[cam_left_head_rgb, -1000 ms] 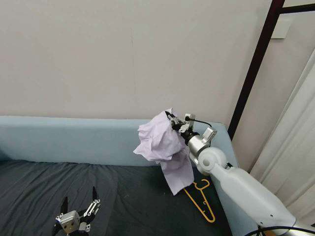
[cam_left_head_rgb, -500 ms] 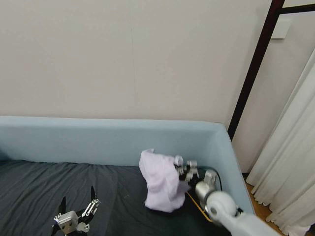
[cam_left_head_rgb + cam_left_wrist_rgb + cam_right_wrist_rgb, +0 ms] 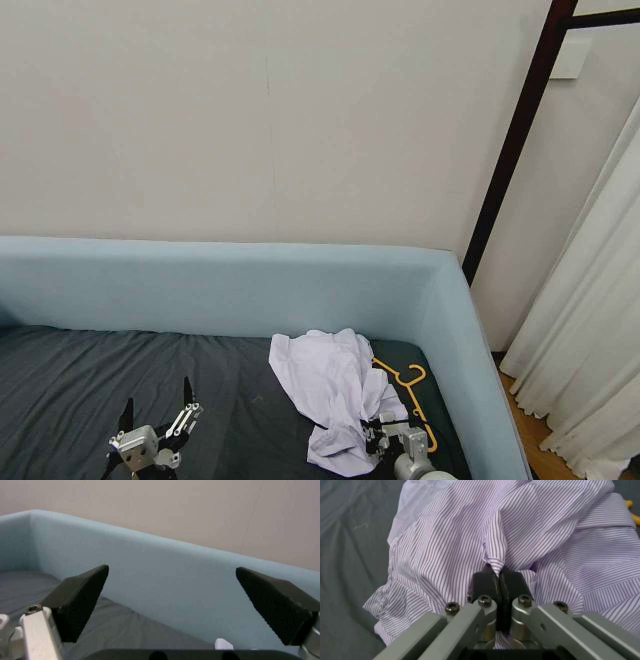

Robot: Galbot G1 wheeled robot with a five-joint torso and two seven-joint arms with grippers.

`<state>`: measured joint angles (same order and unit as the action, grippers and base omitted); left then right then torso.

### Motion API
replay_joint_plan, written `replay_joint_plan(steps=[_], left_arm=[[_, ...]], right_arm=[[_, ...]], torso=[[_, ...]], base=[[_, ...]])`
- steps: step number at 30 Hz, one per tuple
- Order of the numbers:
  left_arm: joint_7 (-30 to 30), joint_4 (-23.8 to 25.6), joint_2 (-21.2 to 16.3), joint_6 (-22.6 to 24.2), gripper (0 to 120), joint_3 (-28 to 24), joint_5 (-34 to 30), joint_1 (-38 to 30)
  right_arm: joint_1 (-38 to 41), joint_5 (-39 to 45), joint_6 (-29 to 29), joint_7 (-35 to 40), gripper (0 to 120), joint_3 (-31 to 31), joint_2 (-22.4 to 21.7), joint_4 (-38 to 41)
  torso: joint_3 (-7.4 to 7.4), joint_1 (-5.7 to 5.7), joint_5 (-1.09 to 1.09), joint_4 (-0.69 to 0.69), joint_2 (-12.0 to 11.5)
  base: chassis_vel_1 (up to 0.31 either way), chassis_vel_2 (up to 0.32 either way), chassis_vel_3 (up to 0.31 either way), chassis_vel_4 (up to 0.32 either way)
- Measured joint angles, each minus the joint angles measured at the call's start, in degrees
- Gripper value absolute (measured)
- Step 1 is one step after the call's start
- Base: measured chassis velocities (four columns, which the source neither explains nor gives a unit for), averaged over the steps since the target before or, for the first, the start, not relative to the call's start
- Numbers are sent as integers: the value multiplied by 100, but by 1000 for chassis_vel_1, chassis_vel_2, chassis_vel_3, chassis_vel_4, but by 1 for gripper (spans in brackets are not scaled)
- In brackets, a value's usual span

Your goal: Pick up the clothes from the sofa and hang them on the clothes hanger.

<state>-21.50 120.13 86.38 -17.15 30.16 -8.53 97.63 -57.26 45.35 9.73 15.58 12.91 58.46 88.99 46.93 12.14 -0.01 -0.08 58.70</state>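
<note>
Striped lilac shirt (image 3: 330, 380) lies crumpled on the dark seat of the sofa (image 3: 200, 285), toward its right end, near the right armrest. Yellow hanger (image 3: 400, 377) on the seat just right of the shirt, partly tucked under the cloth. Right end effector (image 3: 498, 578) at the shirt's near edge, low over the seat, jaws pinched together on a raised fold of the fabric; the wrist view shows cloth bunched between the black pads. Left end effector (image 3: 157, 425) sits near left over the seat, well apart from the shirt, fingers (image 3: 80, 600) spread wide, gripping nothing. Pale blue backrest runs along the far side.
</note>
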Motion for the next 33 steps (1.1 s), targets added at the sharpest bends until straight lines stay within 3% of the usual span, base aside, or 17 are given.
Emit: replay_joint_plan(steps=[3, 6, 8, 11, 13, 17, 18, 21, 23, 26, 30, 33], left_arm=[[3, -43, -13, 0, 100, 3, -1, -8], [5, -254, -76, -6, 100, 73, -1, -35], [5, -294, -90, -12, 100, 83, -1, -40], [20, -501, -215, -26, 100, 124, 0, -80], [24, -503, -228, -14, 100, 125, 0, -86], [36, -487, -278, 87, 100, 135, 1, -99], [36, -487, -278, 87, 100, 135, 1, -99], [37, -535, -320, 102, 100, 196, -1, -114], [37, -556, -325, 103, 100, 216, -3, -123], [37, -585, -304, 109, 100, 239, -5, -140], [38, -584, -263, 110, 100, 237, -5, -141], [38, -565, -254, 110, 100, 241, -5, -137]], right_arm=[[-28, -92, -33, 91, 0, -75, 58, 7], [-98, -99, -216, 39, 15, -254, 89, 196], [-107, -90, -240, 35, 15, -283, 96, 234], [-139, -54, -577, -103, 35, -664, 229, 583], [-139, -53, -602, -116, 36, -730, 245, 631], [-200, -76, -559, 83, 57, -972, 284, 848], [-200, -76, -559, 83, 57, -972, 284, 848], [-377, 31, -304, 696, 70, -998, 289, 1165], [-432, 24, -292, 784, 72, -1002, 298, 1241], [-620, -320, -457, 821, 88, -1050, 324, 1426], [-785, -761, -680, 576, 99, -1108, 292, 1414], [-883, -504, -455, 793, 100, -1111, 257, 1463]], torso=[[0, 0, 0, 0, 0], [0, 0, 0, -1, 0], [0, 0, 0, -1, 0], [0, 0, 0, 0, 0], [0, 0, 0, 0, 0], [1, 1, 1, -1, 0], [1, 1, 1, -1, 0], [0, 1, 1, -1, 0], [0, 1, 1, -1, 0], [0, 1, 1, -1, 0], [0, 1, 1, -1, 0], [1, 1, 1, -1, 0]], base=[[0, 0, 0, 0], [0, 0, 0, 0], [0, 0, 0, 0], [0, 0, 0, 0], [0, 0, 0, 0], [0, 0, 0, 0], [0, 0, 0, 0], [0, 0, 0, 0], [0, 0, 0, 0], [0, 0, 0, 0], [0, 0, 0, 0], [0, 0, 0, 0]])
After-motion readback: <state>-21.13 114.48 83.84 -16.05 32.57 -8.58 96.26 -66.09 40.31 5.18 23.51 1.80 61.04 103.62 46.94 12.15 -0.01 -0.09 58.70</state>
